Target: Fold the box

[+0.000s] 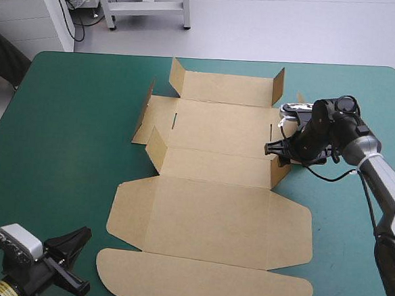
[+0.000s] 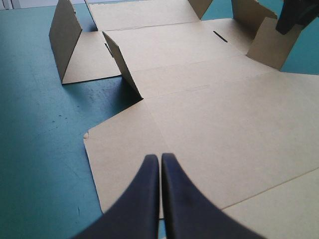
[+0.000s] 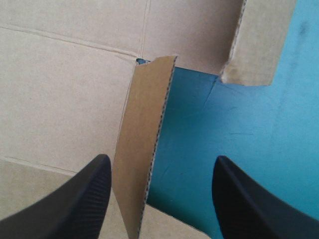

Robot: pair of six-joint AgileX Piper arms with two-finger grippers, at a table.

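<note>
The brown box lies as a cut sheet in the middle of the table, its near panels flat. Small flaps stand raised along its far part. My right gripper is at the box's right edge, open. In the right wrist view a raised side flap stands on edge between the fingers, close beside one finger and well apart from the other. My left gripper is shut at the table's near left corner. Its tip hovers beside the near left corner of the flat sheet, holding nothing.
Raised flaps stand at the far wall's corners and on the box's left side. Bare teal-green cover stretches left of the box. The rounded lid panel reaches the table's near edge.
</note>
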